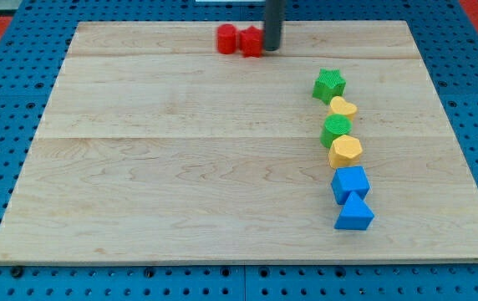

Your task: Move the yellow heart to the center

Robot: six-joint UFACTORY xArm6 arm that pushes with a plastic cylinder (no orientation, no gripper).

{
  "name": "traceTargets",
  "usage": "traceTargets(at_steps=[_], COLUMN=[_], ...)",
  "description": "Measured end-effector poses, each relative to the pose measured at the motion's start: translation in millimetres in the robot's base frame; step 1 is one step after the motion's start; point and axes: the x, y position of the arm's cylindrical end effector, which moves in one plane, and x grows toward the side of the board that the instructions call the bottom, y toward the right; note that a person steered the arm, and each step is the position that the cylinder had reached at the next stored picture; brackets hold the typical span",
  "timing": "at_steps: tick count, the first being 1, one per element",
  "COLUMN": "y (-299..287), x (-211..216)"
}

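The yellow heart point(343, 107) lies at the view's right, between a green star point(329, 84) above it and a green block point(336, 130) below it, touching or nearly touching both. My tip point(272, 48) is at the view's top, far up and left of the heart, right against the right side of a red block point(251, 41). A second red block point(226, 38) sits just left of that one.
Below the green block runs a column: a yellow hexagon point(345, 151), a blue cube point(350, 183) and a blue triangle point(354, 212). The wooden board point(180, 167) rests on a blue pegboard surface point(5, 100).
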Motion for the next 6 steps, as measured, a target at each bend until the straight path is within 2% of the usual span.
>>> traceTargets(at_steps=[1,2,3,4,5,6], y=[14.9,108.1,209.2,158.7,88.4,99.5], x=[13.9,35.1,103.9,149.5,140.5,154.9])
